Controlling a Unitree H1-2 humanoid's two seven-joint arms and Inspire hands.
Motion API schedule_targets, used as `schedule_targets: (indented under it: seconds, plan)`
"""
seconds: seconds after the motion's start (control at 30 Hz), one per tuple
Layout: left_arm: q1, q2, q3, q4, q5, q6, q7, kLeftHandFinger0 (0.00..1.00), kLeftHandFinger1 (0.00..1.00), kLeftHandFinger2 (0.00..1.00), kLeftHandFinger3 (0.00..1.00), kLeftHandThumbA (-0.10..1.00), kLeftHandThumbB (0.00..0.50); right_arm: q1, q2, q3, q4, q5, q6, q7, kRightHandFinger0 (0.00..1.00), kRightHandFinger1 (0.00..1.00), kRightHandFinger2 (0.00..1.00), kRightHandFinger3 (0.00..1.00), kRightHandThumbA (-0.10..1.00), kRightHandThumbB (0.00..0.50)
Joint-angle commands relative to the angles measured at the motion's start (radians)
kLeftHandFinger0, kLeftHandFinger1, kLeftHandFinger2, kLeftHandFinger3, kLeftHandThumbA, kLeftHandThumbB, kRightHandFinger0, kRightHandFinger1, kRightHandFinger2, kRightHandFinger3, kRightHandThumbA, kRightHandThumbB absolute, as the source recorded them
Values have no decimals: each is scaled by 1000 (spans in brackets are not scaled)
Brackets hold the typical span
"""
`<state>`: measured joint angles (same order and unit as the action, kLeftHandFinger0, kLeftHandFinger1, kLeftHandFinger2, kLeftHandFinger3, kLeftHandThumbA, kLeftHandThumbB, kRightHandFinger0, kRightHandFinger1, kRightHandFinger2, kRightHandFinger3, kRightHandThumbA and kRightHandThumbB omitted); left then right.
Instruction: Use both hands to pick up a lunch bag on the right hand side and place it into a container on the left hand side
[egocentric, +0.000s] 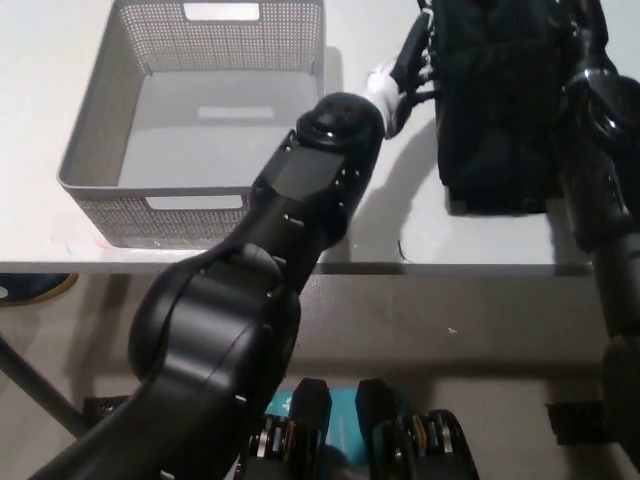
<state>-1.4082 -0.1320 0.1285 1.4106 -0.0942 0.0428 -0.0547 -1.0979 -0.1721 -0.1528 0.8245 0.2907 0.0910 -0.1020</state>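
1. The white surface runs across the upper half of the view; its front edge crosses just below the basket and the bag. A bare strip lies between those two, partly covered by the robot's left arm.
2. The left arm, in a black shell, rises from the bottom left and reaches diagonally over the surface's front edge toward the bag, hiding the basket's near right corner.
3. The grey perforated basket sits on the left of the surface, open and with nothing in it, its near wall close to the front edge. Its far rim is cut off by the top of the picture.
4. The black lunch bag is lifted above the right of the surface, well apart from the basket, its top cut off by the frame.
5. The right arm comes up along the right edge, pressed against the bag's right side. The right hand is out of view, so its grip cannot be told.
6. The white left hand is against the bag's left side by dark straps; whether it is gripping cannot be told.
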Motion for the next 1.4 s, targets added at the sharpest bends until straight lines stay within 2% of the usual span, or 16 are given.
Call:
schedule_targets:
  seconds: [0.0, 0.13, 0.2, 0.27, 0.3, 0.63, 0.73, 0.77, 0.83, 0.93, 1.03, 1.17, 1.23, 1.37]
  plan:
    - [-176, -31, 5, -39, -26, -29, -55, 1000, 1000, 1000, 1000, 1000, 365, -136, 23, 37, 18, -42, -16, 43, 1000, 1000, 1000, 1000, 1000, 0]
    - [-211, -13, 5, -40, -31, -18, -59, 1000, 1000, 1000, 1000, 1000, 379, -186, 18, 34, 34, -40, 14, 40, 1000, 1000, 1000, 1000, 1000, 0]
    - [-223, -4, 11, -44, -38, -11, -59, 1000, 1000, 1000, 1000, 1000, 354, -204, 21, 33, 19, -38, 41, 37, 1000, 1000, 1000, 1000, 1000, 0]
    - [-240, 7, 34, -51, -59, -35, -31, 1000, 1000, 1000, 1000, 1000, 296, -239, 16, 49, 27, -53, 41, 50, 1000, 1000, 1000, 1000, 1000, 0]
    - [-247, 10, 41, -54, -64, -48, -16, 1000, 1000, 1000, 1000, 1000, 291, -253, 15, 54, 32, -62, 35, 51, 1000, 1000, 1000, 1000, 1000, 0]
    - [-297, 47, 55, -76, -61, -35, -47, 1000, 1000, 1000, 1000, 1000, 320, -324, 26, 62, 24, -85, 43, 28, 1000, 1000, 1000, 1000, 1000, 0]
    - [-306, 63, 48, -89, -58, -17, -59, 1000, 1000, 1000, 1000, 1000, 335, -344, 41, 49, 11, -74, 81, 8, 1000, 1000, 1000, 1000, 1000, 0]
    - [-307, 68, 46, -94, -58, -15, -68, 1000, 1000, 1000, 1000, 1000, 335, -349, 42, 54, 7, -81, 94, 4, 1000, 1000, 1000, 1000, 1000, 0]
    - [-305, 78, 56, -110, -72, -51, -81, 1000, 1000, 1000, 1000, 1000, 301, -365, 43, 74, -3, -103, 106, 11, 1000, 1000, 1000, 1000, 1000, 0]
    - [-304, 98, 75, -129, -96, -42, -93, 1000, 1000, 1000, 1000, 1000, 326, -395, 56, 96, 11, -130, 100, 11, 1000, 1000, 1000, 1000, 1000, 0]
    - [-292, 127, 83, -156, -108, -45, -103, 1000, 1000, 1000, 1000, 1000, 331, -427, 76, 113, 40, -146, 88, 9, 1000, 1000, 1000, 1000, 1000, 0]
    - [-264, 154, 92, -226, -114, -34, -91, 1000, 1000, 1000, 1000, 1000, 310, -466, 101, 132, 87, -170, 63, 8, 1000, 1000, 1000, 1000, 1000, 0]
    - [-250, 178, 95, -271, -116, -4, -82, 1000, 1000, 1000, 1000, 1000, 330, -501, 122, 142, 140, -184, 25, 6, 1000, 1000, 1000, 1000, 1000, 0]
    - [-208, 214, 133, -380, -161, 57, -83, 1000, 1000, 1000, 1000, 1000, 317, -567, 162, 174, 233, -217, 4, 1, 1000, 1000, 1000, 1000, 1000, 0]
